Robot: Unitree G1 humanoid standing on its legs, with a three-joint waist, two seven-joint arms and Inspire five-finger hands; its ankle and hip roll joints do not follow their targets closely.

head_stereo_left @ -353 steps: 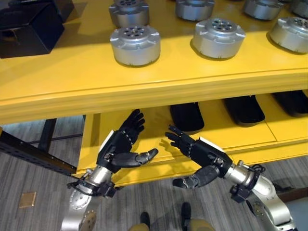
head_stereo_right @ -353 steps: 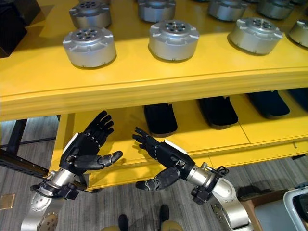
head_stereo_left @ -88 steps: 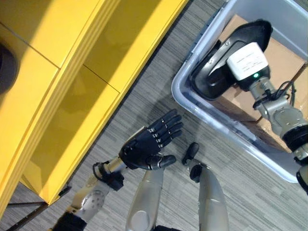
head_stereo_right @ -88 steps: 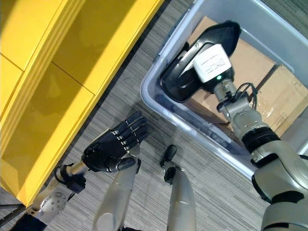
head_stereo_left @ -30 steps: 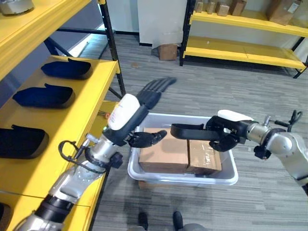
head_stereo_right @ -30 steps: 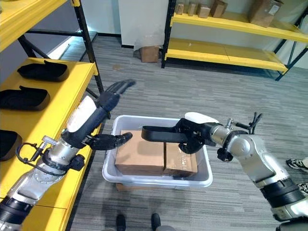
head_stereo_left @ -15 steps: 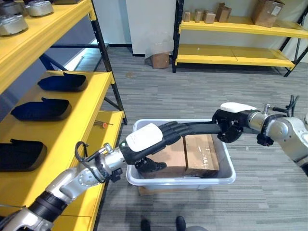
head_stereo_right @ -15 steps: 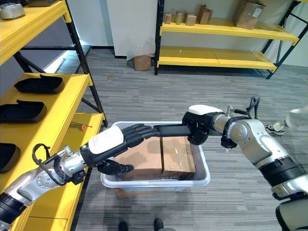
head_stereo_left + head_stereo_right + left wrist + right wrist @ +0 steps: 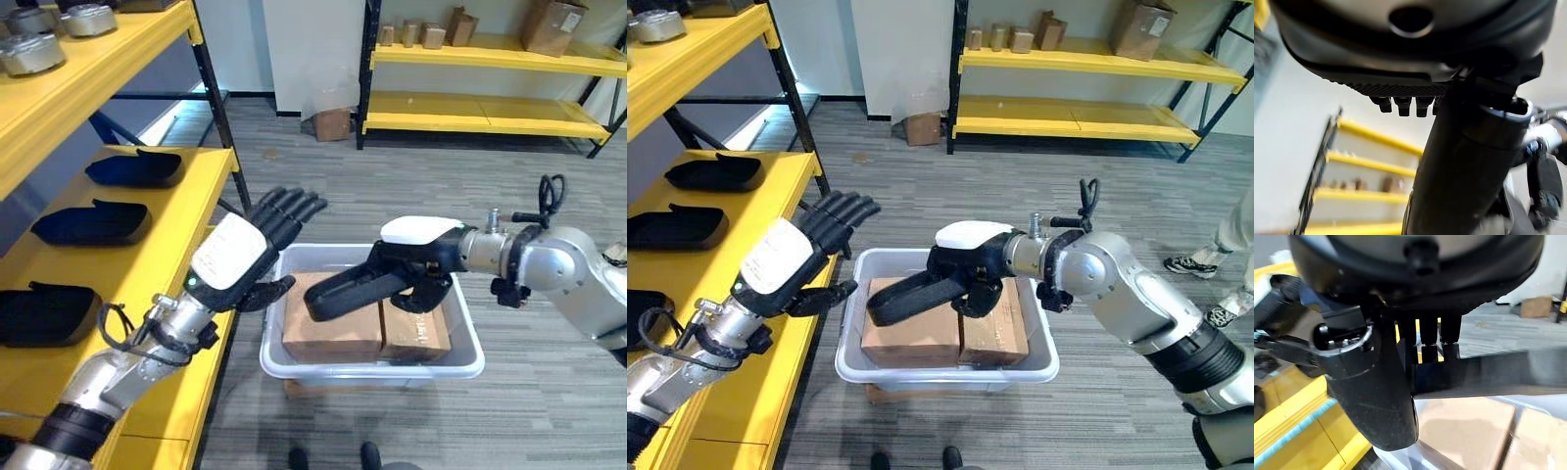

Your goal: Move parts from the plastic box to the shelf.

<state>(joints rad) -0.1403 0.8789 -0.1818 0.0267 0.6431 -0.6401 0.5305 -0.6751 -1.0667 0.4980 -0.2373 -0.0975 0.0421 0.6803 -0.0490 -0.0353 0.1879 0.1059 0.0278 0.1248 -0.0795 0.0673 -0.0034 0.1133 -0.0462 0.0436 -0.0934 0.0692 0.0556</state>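
Inside plastic box (image 9: pixel 468 360): cardboard boxes (image 9: pixel 333 333).

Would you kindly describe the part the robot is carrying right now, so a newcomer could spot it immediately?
Start at the grey plastic box on the floor beside the yellow shelf, with two cardboard boxes inside. Just above it, the right hand grips a long black part slanting down toward the shelf. Unlike the matching black parts lying on the shelf, it is held in the air.

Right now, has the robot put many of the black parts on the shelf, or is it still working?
Three black parts already lie on the yellow shelf. The right hand holds another long black part above the plastic box, so that one must travel to the shelf. The left hand is open and empty. The box shows cardboard boxes; more parts cannot be seen.
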